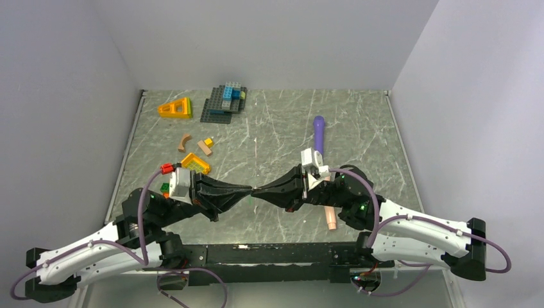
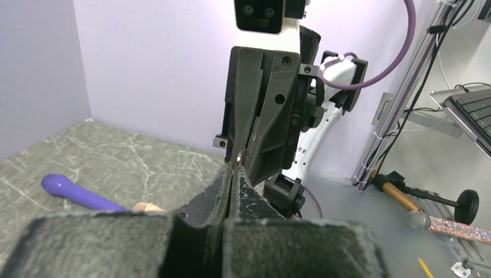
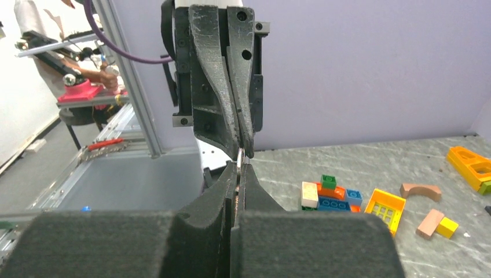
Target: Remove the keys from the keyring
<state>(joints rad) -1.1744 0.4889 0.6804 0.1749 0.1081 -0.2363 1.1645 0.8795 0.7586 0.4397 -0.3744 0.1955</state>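
Note:
My left gripper (image 1: 247,190) and right gripper (image 1: 258,190) meet tip to tip above the middle of the table, both shut. In the right wrist view a thin silver keyring (image 3: 239,155) shows edge-on, pinched between my right gripper (image 3: 238,168) below and the left gripper's tips above. A thin metal sliver (image 3: 236,197) sits between the right fingers. In the left wrist view my left gripper (image 2: 231,169) is closed, with a small metal glint (image 2: 239,155) at its tip. The green-headed key is hidden.
A purple-handled tool (image 1: 319,133) lies behind the right arm, its peach end (image 1: 331,220) by the arm. Toy bricks lie at the back left: an orange wedge (image 1: 176,108), a dark baseplate stack (image 1: 223,102), an orange window piece (image 1: 195,163) and tan pieces (image 1: 205,146).

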